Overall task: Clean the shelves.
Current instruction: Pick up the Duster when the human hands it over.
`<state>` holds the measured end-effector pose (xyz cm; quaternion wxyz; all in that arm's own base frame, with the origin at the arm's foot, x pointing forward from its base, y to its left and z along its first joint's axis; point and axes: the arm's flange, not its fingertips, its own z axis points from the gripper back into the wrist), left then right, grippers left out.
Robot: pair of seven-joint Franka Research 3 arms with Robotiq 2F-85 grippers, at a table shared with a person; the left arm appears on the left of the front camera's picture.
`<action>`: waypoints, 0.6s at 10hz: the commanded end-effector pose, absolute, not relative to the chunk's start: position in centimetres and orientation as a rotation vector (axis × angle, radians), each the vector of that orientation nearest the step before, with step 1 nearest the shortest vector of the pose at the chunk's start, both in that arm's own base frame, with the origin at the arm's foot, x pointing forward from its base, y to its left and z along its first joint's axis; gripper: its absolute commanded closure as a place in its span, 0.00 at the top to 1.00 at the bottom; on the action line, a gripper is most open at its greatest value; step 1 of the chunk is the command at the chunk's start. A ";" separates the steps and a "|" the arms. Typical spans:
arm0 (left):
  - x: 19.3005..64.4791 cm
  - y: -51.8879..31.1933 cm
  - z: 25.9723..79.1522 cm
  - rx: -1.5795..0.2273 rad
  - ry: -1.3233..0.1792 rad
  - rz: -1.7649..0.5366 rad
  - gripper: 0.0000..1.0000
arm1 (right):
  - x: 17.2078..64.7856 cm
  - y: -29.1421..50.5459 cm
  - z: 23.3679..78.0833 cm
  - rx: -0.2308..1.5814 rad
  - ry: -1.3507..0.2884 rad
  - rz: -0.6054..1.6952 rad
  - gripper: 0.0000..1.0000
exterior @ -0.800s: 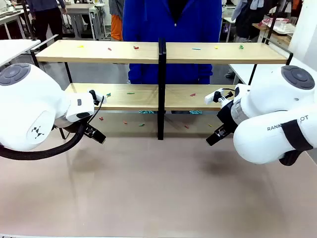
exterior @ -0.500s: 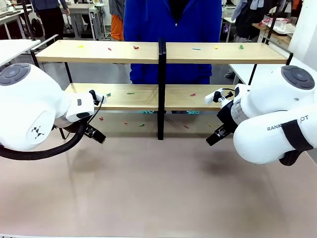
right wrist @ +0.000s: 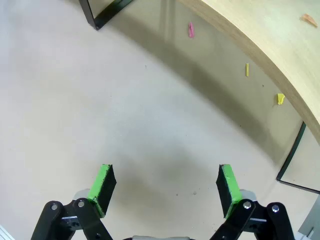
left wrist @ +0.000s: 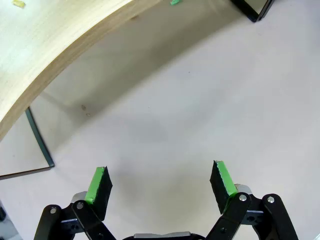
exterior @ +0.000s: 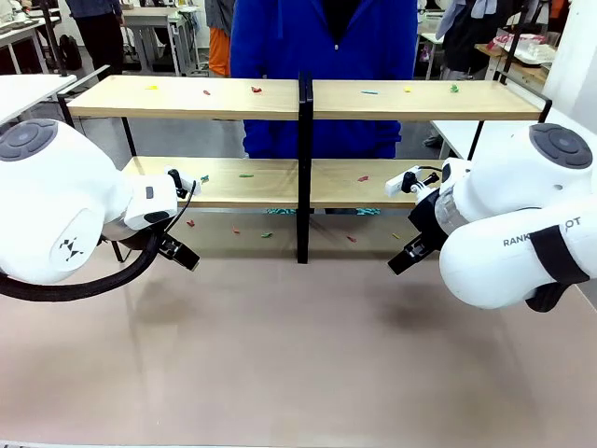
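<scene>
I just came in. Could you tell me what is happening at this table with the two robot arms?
Two robot arms face the shelves, whose two wooden boards carry small coloured scraps; a few more lie on the table under the lower board. The left gripper and the right gripper are both open and hold nothing, low over the table in front of the frame. A person in a blue top stands behind the shelves.

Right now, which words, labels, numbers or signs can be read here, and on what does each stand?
"RANK", then "OT" past a black strap that covers the letters between: white shell of the right arm.
Small dark emblem, no letters: shell of the left arm.
No other text can be read.
</scene>
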<state>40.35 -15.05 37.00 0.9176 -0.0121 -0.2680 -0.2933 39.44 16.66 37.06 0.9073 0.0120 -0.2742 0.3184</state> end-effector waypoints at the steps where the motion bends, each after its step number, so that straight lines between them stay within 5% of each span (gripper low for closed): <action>1: 40.3 -15.1 37.0 -0.025 -0.551 -0.604 1.00 | 39.4 16.7 37.1 0.025 -0.566 0.657 1.00; 3: 40.4 -15.1 37.0 -0.025 -0.551 -0.603 1.00 | 38.2 16.3 39.6 -0.006 -0.552 0.729 1.00; 6: 28.5 -8.0 46.6 -0.156 -0.700 -0.809 1.00 | 29.9 7.1 49.7 0.113 -0.659 0.730 1.00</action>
